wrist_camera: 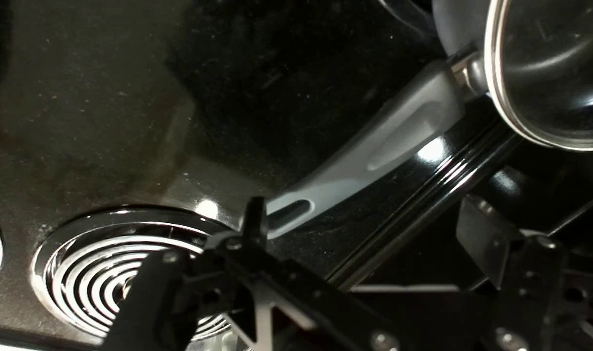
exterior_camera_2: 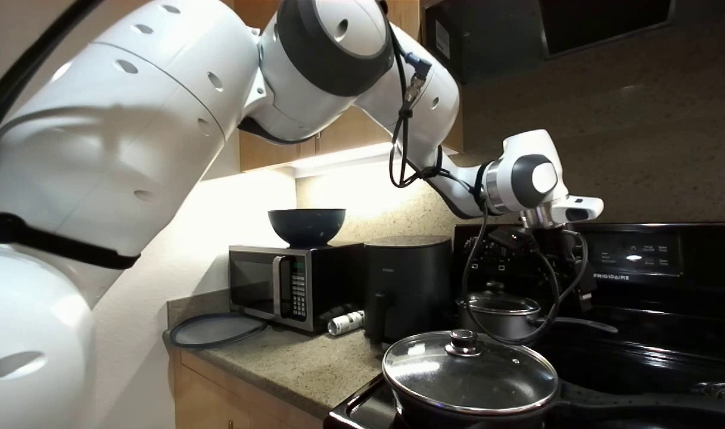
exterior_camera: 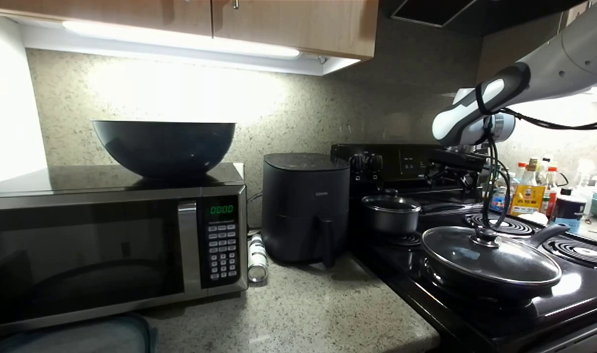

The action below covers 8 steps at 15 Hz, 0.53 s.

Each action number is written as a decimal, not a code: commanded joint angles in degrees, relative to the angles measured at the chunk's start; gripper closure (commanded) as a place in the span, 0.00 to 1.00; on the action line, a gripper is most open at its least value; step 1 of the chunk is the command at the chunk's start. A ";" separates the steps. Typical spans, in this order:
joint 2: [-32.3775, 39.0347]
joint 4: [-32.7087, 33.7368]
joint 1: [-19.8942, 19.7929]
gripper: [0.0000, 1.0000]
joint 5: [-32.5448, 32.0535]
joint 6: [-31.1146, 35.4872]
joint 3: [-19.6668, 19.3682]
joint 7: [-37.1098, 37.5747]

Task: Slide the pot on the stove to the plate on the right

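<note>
Hovering near the handle (wrist_camera: 372,152) of the pot (exterior_camera: 391,216), your gripper (wrist_camera: 369,226) has its jaws wide apart, likely to straddle it.

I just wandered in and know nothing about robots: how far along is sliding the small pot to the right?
Done: no sliding, it seems; the small pot sits beside the air fryer. In hand: lining up, apparently; the open gripper hangs near the pot's handle, holding nothing. Left: catching the handle and sliding the pot, probably to the back burner on the right.
</note>
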 commanded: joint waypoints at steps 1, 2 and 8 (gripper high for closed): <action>3.82 5.11 0.92 0.00 2.10 -1.60 -1.27 3.94; 4.48 5.87 1.24 0.00 1.82 -1.92 -1.64 5.35; 5.25 8.72 4.91 0.00 -2.13 -18.10 -5.60 22.15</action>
